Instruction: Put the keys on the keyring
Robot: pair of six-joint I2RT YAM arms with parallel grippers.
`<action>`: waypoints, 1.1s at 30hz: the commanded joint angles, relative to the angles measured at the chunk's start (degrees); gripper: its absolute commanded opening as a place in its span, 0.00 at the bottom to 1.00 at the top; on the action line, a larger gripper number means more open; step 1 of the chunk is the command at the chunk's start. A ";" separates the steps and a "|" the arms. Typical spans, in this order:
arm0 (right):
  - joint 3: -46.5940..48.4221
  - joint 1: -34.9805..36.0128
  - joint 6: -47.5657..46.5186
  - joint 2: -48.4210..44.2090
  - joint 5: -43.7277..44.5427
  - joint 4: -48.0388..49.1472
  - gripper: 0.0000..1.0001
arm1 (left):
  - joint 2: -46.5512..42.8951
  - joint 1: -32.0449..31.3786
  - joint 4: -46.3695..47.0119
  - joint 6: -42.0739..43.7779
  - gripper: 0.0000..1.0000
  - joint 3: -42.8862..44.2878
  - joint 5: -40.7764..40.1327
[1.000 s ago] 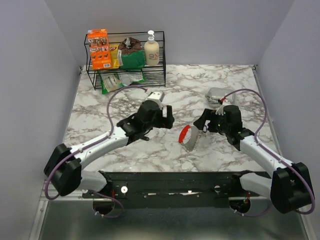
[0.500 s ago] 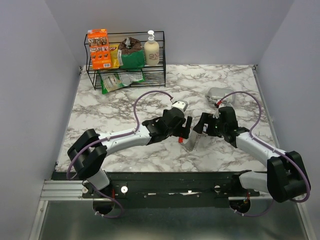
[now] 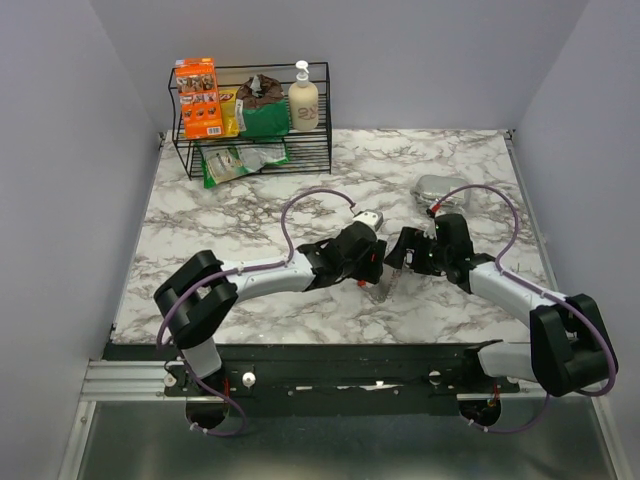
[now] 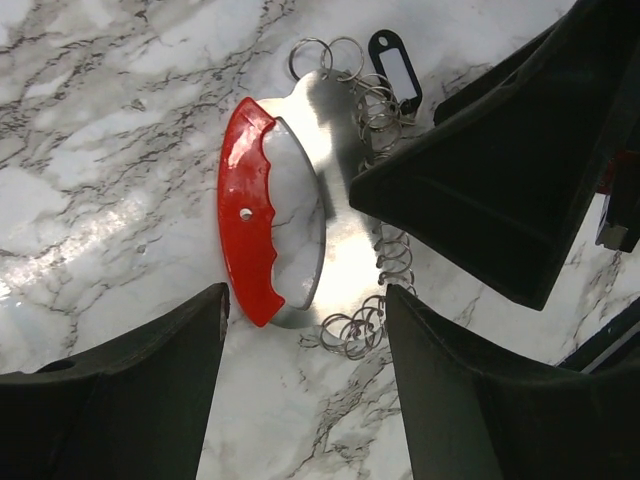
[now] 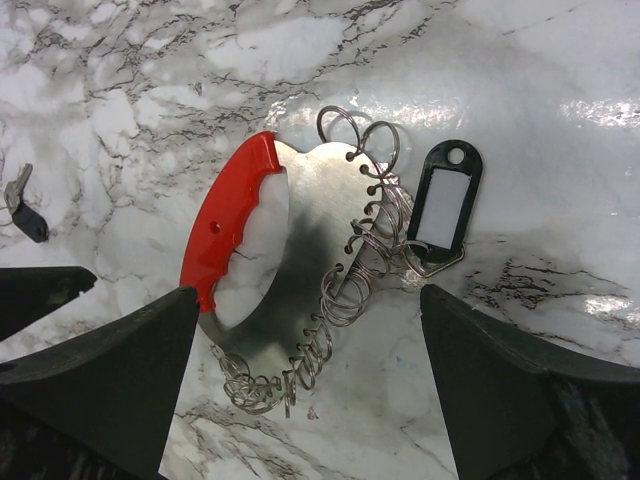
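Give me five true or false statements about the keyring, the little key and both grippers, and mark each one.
1. The keyring lies flat on the marble table. True.
2. The left gripper holds the keyring in the air. False: its fingers stand apart on either side of it, not gripping.
3. The right gripper is open. True.
4. The key hangs on one of the rings. False: it lies alone on the table, off beyond the red side.
5. The black tag lies by the ringed gray side of the keyring. True.
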 commanded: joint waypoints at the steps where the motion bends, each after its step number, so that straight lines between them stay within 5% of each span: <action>1: -0.28 0.30 0.83 0.88 -2.59 0.09 1.00 | 2.45 -1.56 2.58 -1.33 0.70 2.18 3.11; 33: 4.81 0.74 2.68 13.89 -11.46 5.62 1.00 | 7.39 -2.27 1.26 -3.88 0.69 -0.10 1.18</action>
